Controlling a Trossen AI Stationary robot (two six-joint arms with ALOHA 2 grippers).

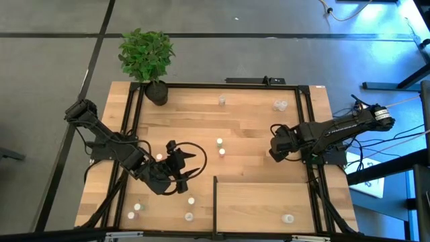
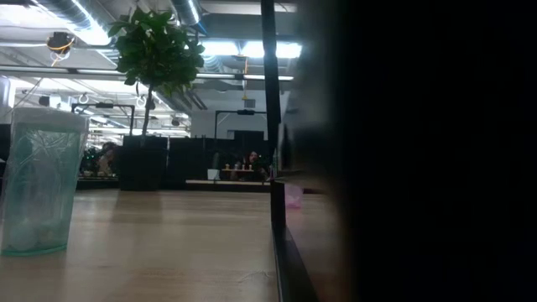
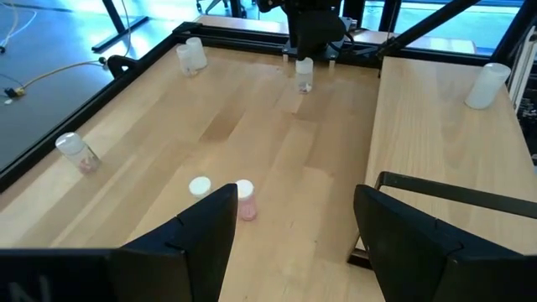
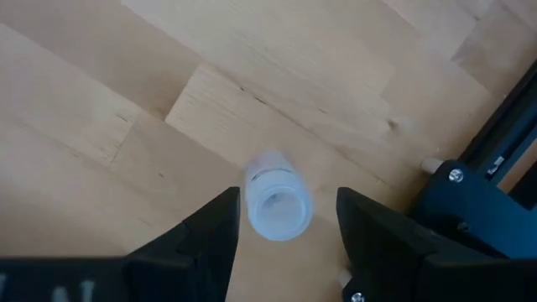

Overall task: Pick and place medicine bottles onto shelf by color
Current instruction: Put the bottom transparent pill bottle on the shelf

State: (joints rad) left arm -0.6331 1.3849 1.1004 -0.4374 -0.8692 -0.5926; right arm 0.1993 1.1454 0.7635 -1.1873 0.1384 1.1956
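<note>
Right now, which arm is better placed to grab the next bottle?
Right, I think. The right gripper hangs open directly over a bottle, which sits between its fingers. The left gripper is open too, but its nearest bottles lie ahead of it, not between the fingers.

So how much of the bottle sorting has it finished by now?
Barely started. Only one bottle stands on the shelf. In hand: the right gripper hangs over a clear bottle with its fingers open on either side, not gripping yet. The left gripper hovers open near a white-capped pair. Left: bottles scattered over the table, near the plant and along the front edge.
</note>
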